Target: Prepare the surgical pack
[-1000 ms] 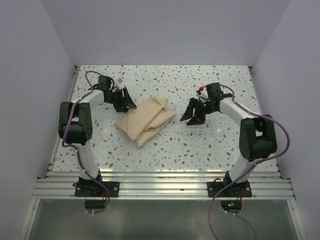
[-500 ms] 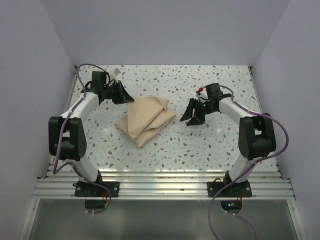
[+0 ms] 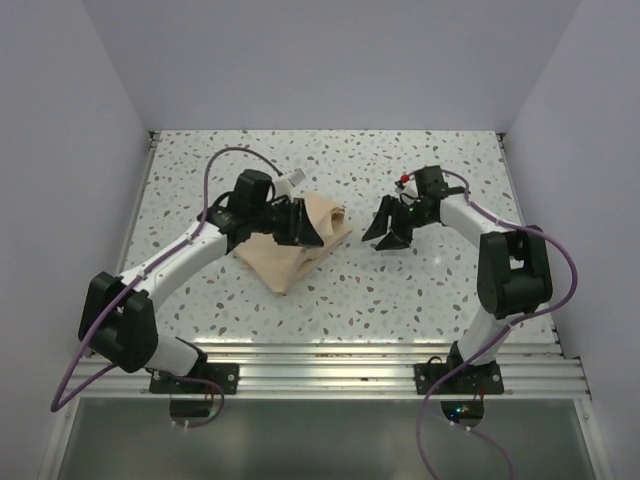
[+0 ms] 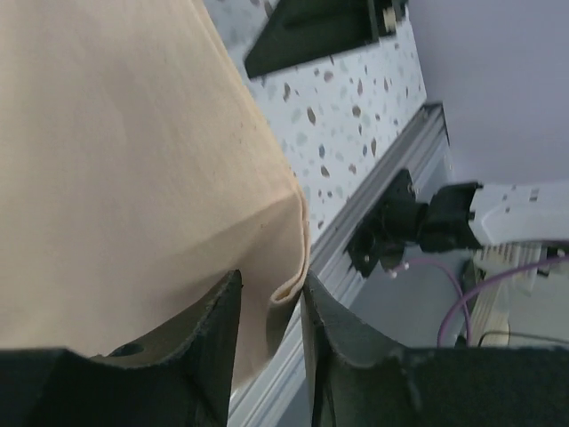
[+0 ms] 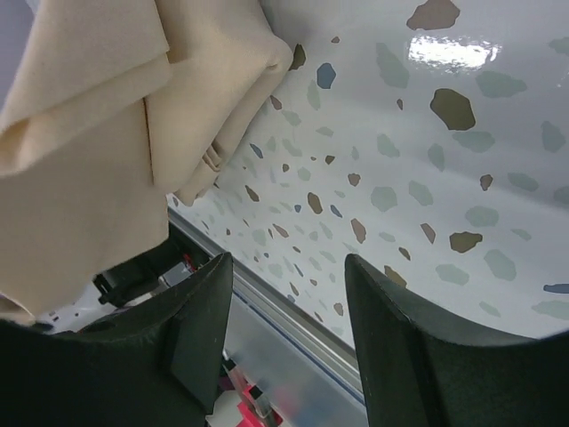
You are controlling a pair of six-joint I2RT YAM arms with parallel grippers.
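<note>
From above, I see one tan sheet (image 3: 283,262) lying folded on the speckled table (image 3: 400,295), left of centre. Both of my arms are in view. My left arm stretches across the table so that my left gripper (image 3: 304,225) sits over the far right part of the sheet, where the cloth bunches up against it. My right gripper (image 3: 390,232) hangs just to the right of the sheet, apart from it, with its two fingers spread.

In my left wrist view, the sheet (image 4: 116,160) fills most of the frame. My two fingers (image 4: 218,342) stand close together at the bottom, and a curled hem at the sheet's corner sits loose in the narrow gap between them. I am letting go of that edge. Beyond the cloth lies a strip of speckled table.

In my right wrist view, my two fingers (image 5: 191,334) are wide apart, with only bare table (image 5: 427,178) between them. I hold nothing on this side. The sheet (image 5: 80,133) lies at the upper left, ahead of my left finger. I count at least three stacked folds there, their rounded edges resting on the table.
</note>
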